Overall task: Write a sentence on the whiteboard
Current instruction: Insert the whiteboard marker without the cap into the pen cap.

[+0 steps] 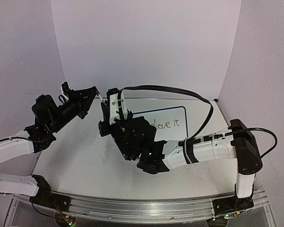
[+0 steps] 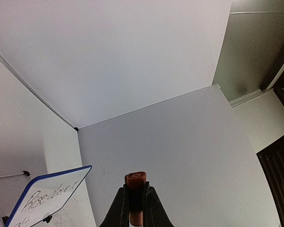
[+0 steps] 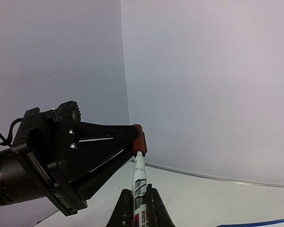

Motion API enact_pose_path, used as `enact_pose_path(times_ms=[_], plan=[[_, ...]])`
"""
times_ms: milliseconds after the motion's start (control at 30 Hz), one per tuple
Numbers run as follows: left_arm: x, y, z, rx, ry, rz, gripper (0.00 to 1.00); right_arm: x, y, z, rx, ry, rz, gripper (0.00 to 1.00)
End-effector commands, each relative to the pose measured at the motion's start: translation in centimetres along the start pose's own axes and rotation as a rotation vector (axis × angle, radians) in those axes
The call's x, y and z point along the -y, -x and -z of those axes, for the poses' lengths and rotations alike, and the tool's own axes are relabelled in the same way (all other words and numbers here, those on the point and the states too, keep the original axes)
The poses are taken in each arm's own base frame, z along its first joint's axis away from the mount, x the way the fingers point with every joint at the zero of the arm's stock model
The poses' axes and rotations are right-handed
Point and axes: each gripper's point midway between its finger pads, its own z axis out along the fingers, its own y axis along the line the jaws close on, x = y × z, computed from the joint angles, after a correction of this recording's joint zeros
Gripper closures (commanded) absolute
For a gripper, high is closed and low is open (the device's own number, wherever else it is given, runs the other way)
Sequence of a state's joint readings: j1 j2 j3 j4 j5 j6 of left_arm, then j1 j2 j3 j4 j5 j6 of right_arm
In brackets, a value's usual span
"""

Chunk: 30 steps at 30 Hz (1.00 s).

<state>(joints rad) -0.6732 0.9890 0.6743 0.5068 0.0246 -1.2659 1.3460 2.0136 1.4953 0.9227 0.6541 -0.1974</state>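
I'm seeing the sentence (image 2: 49,195) written on the whiteboard (image 2: 61,172), right gripper (image 3: 138,195) pinching the marker (image 3: 140,170), left gripper (image 2: 137,194) pinching its red cap (image 3: 139,138) at the tip, probably recapping.

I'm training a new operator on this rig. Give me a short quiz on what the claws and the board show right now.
1. True or false: the left claw is shut on a red cap.
2. Which claw holds the marker? A the left claw; B the right claw; C neither.
3. Fill in: the whiteboard has a ___ rim.
Key: 1 true; 2 B; 3 blue.
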Motion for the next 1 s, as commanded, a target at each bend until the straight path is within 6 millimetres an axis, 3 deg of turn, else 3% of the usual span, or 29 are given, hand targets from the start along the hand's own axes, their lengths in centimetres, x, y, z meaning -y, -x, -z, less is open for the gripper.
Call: enact_pose_path(times_ms=[0,533,833,967], plan=[[2.1,-0.3,0.1,-0.021,-0.055,-0.003,1.00,0.4,2.3,-0.7,0.055,-0.027,-0.052,1.00],[4.3,-1.0,0.3,-0.055,-0.115,0.018,1.00,0.6,0.7,-1.9,0.066,-0.044,-0.015,1.00],[3.9,-2.0,0.7,-0.076,-0.157,0.000,1.00,2.6,1.6,-3.4,0.097,-0.063,-0.073,1.00],[4.6,-3.2,0.6,-0.113,-0.201,-0.015,1.00,2.2,3.0,-4.8,0.151,-0.015,-0.146,1.00]])
